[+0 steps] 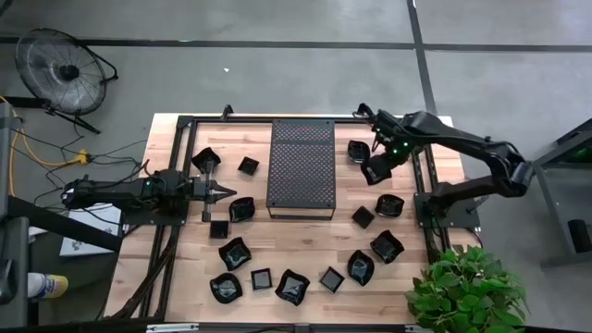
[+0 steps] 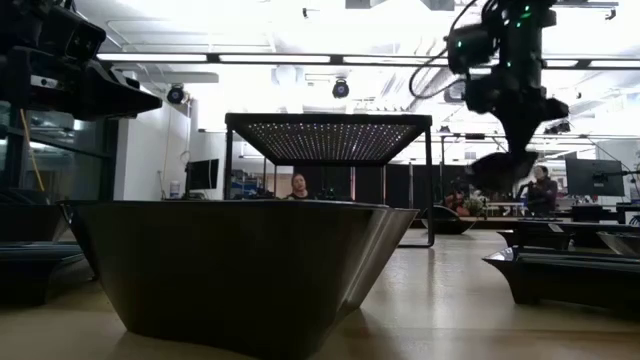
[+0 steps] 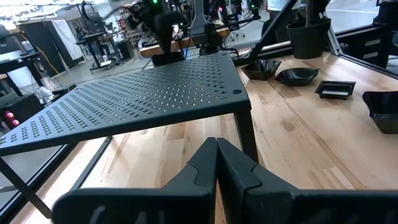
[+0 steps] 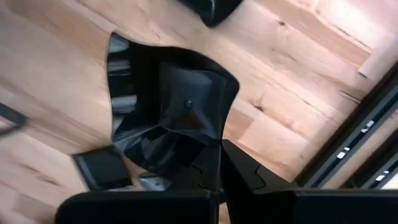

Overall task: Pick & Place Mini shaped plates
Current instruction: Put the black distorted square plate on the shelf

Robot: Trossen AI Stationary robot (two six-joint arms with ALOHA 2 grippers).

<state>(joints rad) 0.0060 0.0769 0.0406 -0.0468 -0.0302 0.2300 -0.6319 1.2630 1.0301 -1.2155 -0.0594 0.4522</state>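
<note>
Right gripper (image 4: 217,152) grips a mini plate (image 4: 180,102), seemingly empty.

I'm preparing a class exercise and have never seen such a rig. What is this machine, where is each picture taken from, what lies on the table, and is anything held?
It is a robot with two dark arms at a wooden table. One picture looks down from above, one looks level across the table, and one comes from each wrist. In the middle stands a perforated tray on legs, with small glossy black plates scattered around it. The right gripper is shut on a plate, lifted off the table. The left gripper is shut and holds nothing, pointing at the tray.
</note>
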